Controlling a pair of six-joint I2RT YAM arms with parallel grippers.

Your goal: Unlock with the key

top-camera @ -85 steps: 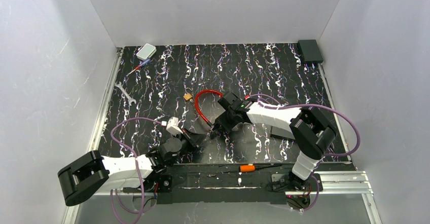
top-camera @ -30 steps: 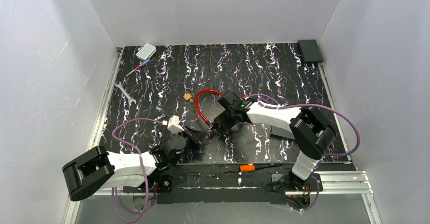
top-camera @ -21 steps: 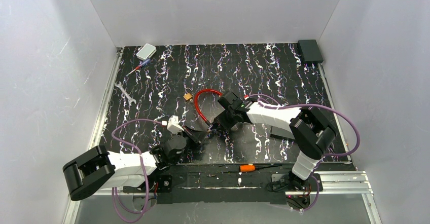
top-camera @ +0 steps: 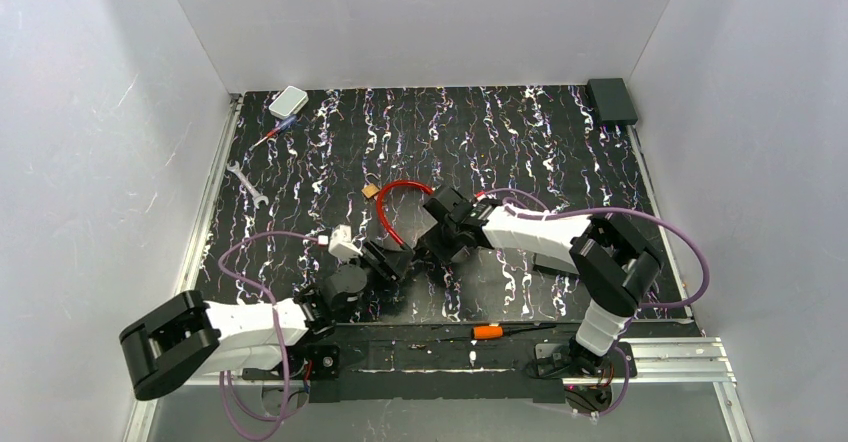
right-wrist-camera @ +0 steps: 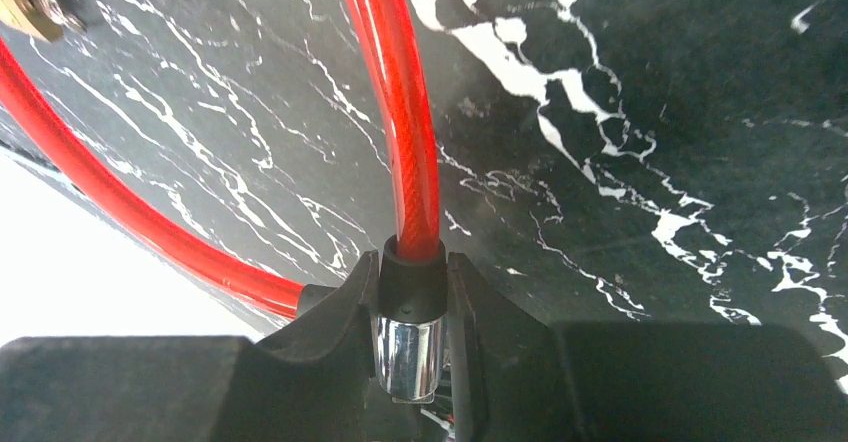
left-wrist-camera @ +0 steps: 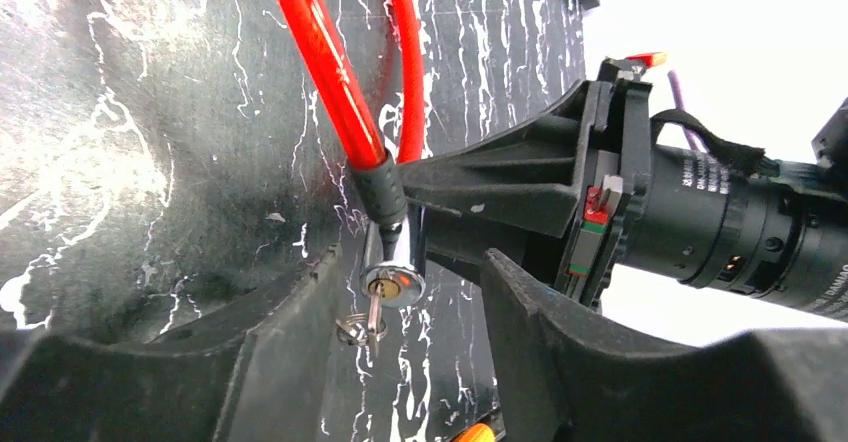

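Note:
A red cable lock (top-camera: 392, 188) lies mid-table. My right gripper (right-wrist-camera: 412, 307) is shut on its black collar and chrome cylinder (right-wrist-camera: 408, 354), holding the cylinder just off the mat. In the left wrist view the cylinder's end (left-wrist-camera: 392, 280) faces me with a brass keyhole. The small silvery key (left-wrist-camera: 372, 316) sticks in that keyhole, its ring hanging beside it. My left gripper (left-wrist-camera: 408, 297) is open around the key, with a wide gap to the right finger (left-wrist-camera: 530, 312). From above, the left gripper (top-camera: 396, 260) sits right next to the right gripper (top-camera: 428, 246).
A little brass padlock (top-camera: 371, 191) lies by the cable loop. A wrench (top-camera: 246, 183), a screwdriver (top-camera: 272, 134) and a white box (top-camera: 288, 101) are at the far left, a black box (top-camera: 611, 100) in the far right corner. An orange-handled tool (top-camera: 490, 331) lies near the bases.
My left gripper has opened and let go of the key, which stays in the keyhole. The right gripper with the lock has shifted slightly left.

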